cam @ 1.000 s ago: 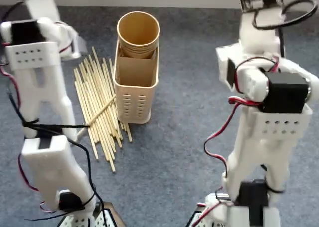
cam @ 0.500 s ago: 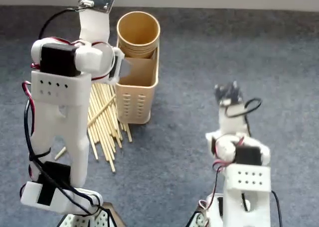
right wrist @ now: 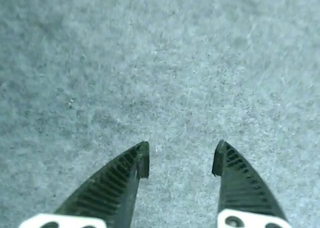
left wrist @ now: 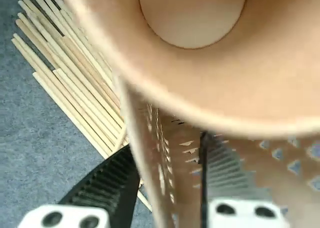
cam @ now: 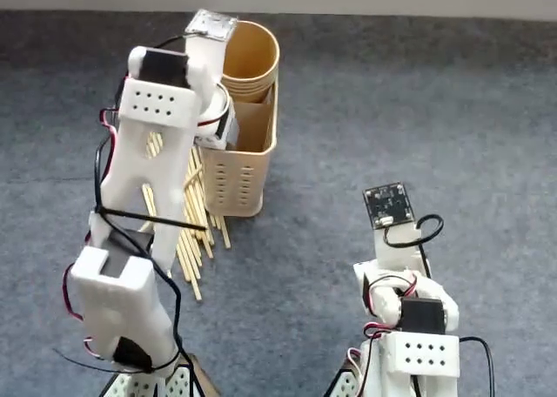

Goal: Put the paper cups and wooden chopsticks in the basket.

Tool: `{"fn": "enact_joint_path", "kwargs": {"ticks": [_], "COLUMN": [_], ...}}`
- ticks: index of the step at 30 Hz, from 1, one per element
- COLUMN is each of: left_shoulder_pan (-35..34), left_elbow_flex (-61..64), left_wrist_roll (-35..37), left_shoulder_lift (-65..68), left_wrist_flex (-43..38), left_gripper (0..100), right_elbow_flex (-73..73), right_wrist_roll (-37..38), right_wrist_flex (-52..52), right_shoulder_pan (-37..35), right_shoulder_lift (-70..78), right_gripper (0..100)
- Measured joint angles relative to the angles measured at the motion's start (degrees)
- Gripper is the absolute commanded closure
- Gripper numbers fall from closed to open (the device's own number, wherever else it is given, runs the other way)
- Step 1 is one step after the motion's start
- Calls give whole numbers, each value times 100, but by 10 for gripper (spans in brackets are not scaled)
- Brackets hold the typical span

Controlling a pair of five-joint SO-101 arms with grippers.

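My left hand (left wrist: 167, 150) straddles the basket (cam: 231, 184) wall, fingers apart, one inside and one outside, beside the stacked paper cups (cam: 252, 57) standing in its 12 o'clock compartment. The wooden chopsticks (cam: 196, 232) lie loose on the grey surface (cam: 392, 110) at the basket's 8 o'clock. My right hand (right wrist: 180, 158) hangs wide open over the surface at the basket's 5 o'clock.

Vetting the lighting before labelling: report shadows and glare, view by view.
High view: soft, even light, no glare on the grey carpet or the tan perforated plastic basket. Left wrist view: the tan paper cup is bright inside, and the basket wall below its rim is shaded. Right wrist view: evenly lit carpet, no glare, no hard shadow under the open right gripper.
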Motion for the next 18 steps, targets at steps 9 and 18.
{"fn": "enact_joint_path", "kwargs": {"ticks": [9, 18], "left_shoulder_pan": [308, 571], "left_elbow_flex": [-510, -765], "left_wrist_roll": [527, 1477], "left_shoulder_lift": [352, 360], "left_wrist_flex": [18, 26], "left_gripper": [997, 997], "right_elbow_flex": [0, 281], "right_wrist_roll": [0, 0], "right_wrist_flex": [0, -246], "right_shoulder_pan": [0, 0], "right_shoulder_lift": [0, 0], "right_gripper": [781, 781]}}
